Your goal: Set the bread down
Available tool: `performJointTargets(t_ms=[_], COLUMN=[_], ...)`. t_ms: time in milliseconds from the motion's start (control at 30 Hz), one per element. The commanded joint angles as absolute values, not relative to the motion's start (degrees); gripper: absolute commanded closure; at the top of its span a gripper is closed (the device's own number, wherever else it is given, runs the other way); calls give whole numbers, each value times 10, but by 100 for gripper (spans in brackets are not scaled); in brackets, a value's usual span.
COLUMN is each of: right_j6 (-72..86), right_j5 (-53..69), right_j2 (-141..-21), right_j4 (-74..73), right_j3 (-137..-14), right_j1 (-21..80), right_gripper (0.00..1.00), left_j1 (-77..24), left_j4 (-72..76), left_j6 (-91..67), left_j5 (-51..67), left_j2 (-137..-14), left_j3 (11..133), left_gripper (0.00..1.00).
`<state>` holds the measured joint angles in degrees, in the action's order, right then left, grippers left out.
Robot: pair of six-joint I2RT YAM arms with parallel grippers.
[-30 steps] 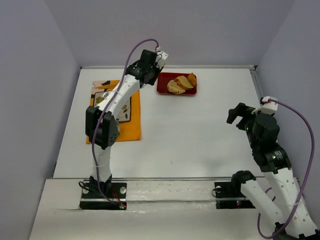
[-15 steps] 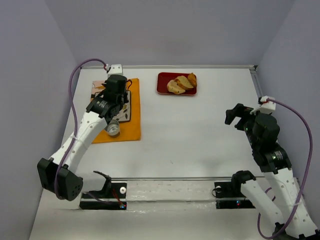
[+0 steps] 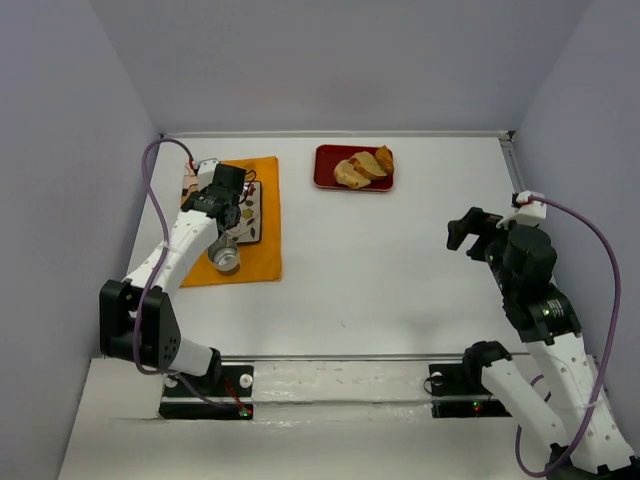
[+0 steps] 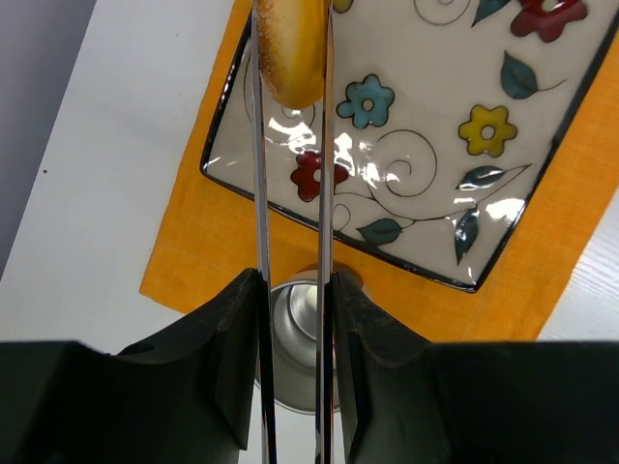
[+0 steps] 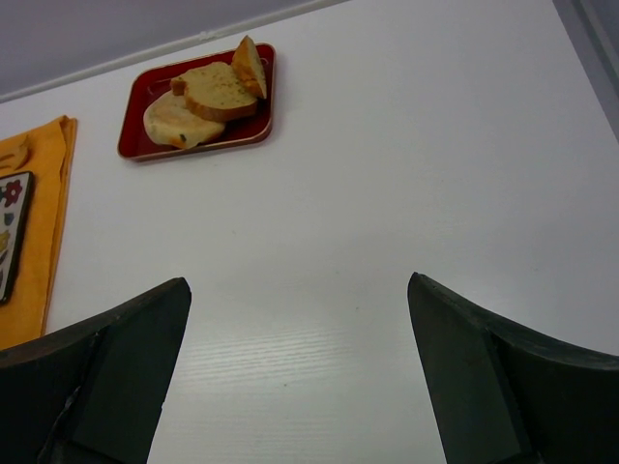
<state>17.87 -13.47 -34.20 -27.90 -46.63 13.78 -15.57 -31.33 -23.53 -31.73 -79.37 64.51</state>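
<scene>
My left gripper (image 3: pixel 228 196) (image 4: pixel 295 290) is shut on a pair of metal tongs (image 4: pixel 259 193). The tongs pinch a piece of golden bread (image 4: pixel 290 48) at their tips, just above the near-left corner of a floral plate (image 4: pixel 435 145) (image 3: pixel 250 210). The plate lies on an orange placemat (image 3: pixel 262 250) (image 4: pixel 193 261). My right gripper (image 3: pixel 466 228) (image 5: pixel 300 319) is open and empty above bare table at the right. A red tray (image 3: pixel 324 172) (image 5: pixel 131 135) at the back holds several more bread slices (image 3: pixel 362 167) (image 5: pixel 208 92).
A metal cup (image 3: pixel 226 258) (image 4: pixel 295 338) stands on the placemat just near of the plate, under my left fingers. The table's back wall edge (image 3: pixel 400 133) runs behind the red tray.
My left arm has swung from the red tray leftward to the placemat, carrying the tongs and bread over the plate. The right arm has barely moved.
</scene>
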Motion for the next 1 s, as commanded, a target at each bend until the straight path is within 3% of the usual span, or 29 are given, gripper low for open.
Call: performJointTargets(t_ms=[0,167,267,300,533,667,967], right_j6=[178,178,178,178,179,178,179], right_j5=[-140,-142,-143,-144,-146,-149,-156], right_j2=[-338,-337,-338,-338,-339,-337,-335], right_j4=[-261,-260,-260,-260,-260,-260,-260], right_j3=[-465,-465,-465,-466,-464,-465,-465], right_j1=[137,137,137,137,137,137,137], right_gripper=[0,0,0,0,0,0,0], left_j1=[-155,-155,-155,-155,-155,-155,-156], left_j4=[-303,-288,-277,-275,-258,-239,-231], left_j6=[-248,-239,-232,-229,-220,-207,-192], left_j5=[-330,-308,-293,-288,-258,-230,-207], left_j2=[-842,-868,-867,-867,-849,-836,-818], left_j3=[664,666,664,664,663,665,693], left_gripper=[82,79,64,55,48,39,38])
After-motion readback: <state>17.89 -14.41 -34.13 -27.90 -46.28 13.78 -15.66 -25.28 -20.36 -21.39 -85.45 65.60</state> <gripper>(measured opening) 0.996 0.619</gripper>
